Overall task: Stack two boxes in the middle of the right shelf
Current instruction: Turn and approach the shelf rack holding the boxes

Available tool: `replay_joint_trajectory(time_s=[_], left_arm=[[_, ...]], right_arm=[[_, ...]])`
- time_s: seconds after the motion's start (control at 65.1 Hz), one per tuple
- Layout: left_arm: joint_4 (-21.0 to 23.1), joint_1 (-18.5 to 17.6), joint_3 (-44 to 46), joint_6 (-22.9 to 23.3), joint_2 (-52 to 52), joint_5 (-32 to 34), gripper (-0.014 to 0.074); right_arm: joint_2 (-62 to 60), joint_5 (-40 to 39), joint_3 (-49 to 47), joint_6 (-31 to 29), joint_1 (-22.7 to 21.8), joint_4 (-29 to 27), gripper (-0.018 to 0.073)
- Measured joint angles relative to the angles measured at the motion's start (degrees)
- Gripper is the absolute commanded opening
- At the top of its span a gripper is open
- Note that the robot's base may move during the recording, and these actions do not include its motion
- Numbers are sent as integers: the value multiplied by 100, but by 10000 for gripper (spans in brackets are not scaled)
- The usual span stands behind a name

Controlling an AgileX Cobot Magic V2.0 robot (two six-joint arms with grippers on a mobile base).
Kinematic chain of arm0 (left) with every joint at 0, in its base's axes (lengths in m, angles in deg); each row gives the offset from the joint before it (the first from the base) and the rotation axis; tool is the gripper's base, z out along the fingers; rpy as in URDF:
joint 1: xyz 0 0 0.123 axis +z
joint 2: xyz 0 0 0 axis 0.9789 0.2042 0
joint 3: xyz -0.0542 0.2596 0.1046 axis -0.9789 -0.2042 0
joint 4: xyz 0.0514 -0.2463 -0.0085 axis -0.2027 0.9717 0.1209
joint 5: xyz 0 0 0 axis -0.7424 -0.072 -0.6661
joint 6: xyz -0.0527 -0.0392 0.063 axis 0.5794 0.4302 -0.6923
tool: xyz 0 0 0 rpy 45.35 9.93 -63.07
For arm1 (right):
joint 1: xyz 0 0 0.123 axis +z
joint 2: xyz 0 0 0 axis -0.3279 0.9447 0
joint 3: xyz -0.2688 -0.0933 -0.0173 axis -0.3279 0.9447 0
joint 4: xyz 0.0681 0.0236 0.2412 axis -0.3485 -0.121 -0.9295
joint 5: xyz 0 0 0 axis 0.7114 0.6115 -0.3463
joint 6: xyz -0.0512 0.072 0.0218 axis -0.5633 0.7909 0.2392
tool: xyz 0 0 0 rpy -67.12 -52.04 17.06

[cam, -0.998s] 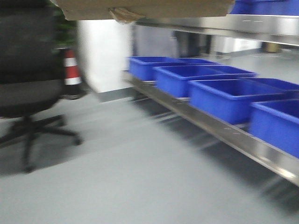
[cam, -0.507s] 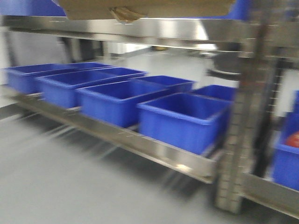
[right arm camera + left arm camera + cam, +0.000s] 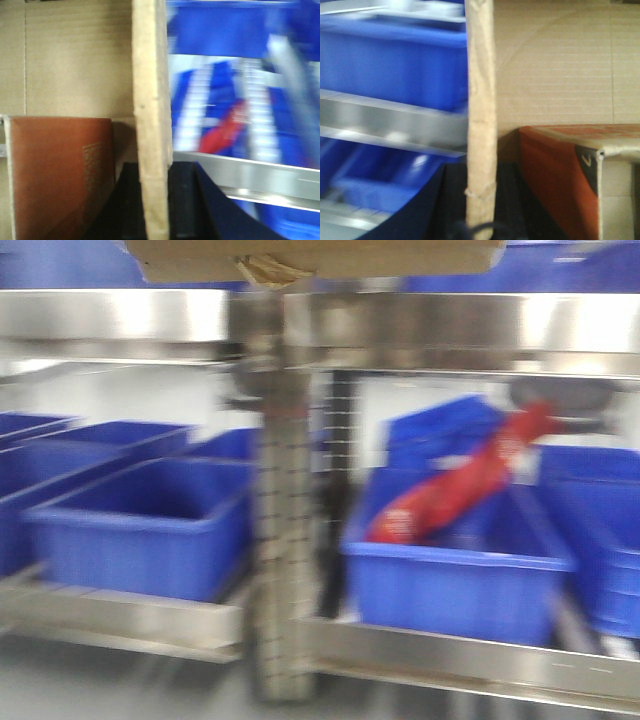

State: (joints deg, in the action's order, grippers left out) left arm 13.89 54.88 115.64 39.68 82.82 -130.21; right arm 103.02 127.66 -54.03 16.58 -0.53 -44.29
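A brown cardboard box [image 3: 320, 258] fills the top edge of the front view, with torn yellowish tape [image 3: 268, 270] at its lower edge. My left gripper [image 3: 480, 172] is shut on the box's left wall [image 3: 480, 90]. My right gripper [image 3: 152, 172] is shut on the box's right wall [image 3: 149, 75]. Inside the box lies a smaller red-brown box, seen in the left wrist view [image 3: 555, 175] and the right wrist view [image 3: 60, 175]. The shiny steel shelf rail [image 3: 470, 325] runs just below the held box.
A perforated steel upright [image 3: 285, 540] stands centre-left in the front view. Blue bins [image 3: 150, 525] sit on the lower level. One blue bin [image 3: 455, 585] holds a red package [image 3: 460, 490]. The lower steel rail [image 3: 440, 655] runs along the bottom.
The view has swung right along the rack: the chair and cone are gone and the upright has moved from the right to centre-left. The box stays at the top.
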Motion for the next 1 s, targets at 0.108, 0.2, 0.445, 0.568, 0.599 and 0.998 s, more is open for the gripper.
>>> replay_joint_trajectory(time_s=[0.108,0.2,0.445,0.568,0.599,0.998], left_arm=[[0,0,0,0,0,0,-111],[0,0,0,0,0,0,-111],[11,0,0,0,0,0,-111],[11,0,0,0,0,12,-111],[11,0,0,0,0,12,-111],[2,0,0,0,0,12,-111]], right_arm=[[0,0,0,0,0,0,-154],[0,0,0,0,0,0,-154],[0,0,0,0,0,0,-154],[0,0,0,0,0,0,-154],[0,0,0,0,0,0,-154],[0,-1,0,0,0,0,-154]])
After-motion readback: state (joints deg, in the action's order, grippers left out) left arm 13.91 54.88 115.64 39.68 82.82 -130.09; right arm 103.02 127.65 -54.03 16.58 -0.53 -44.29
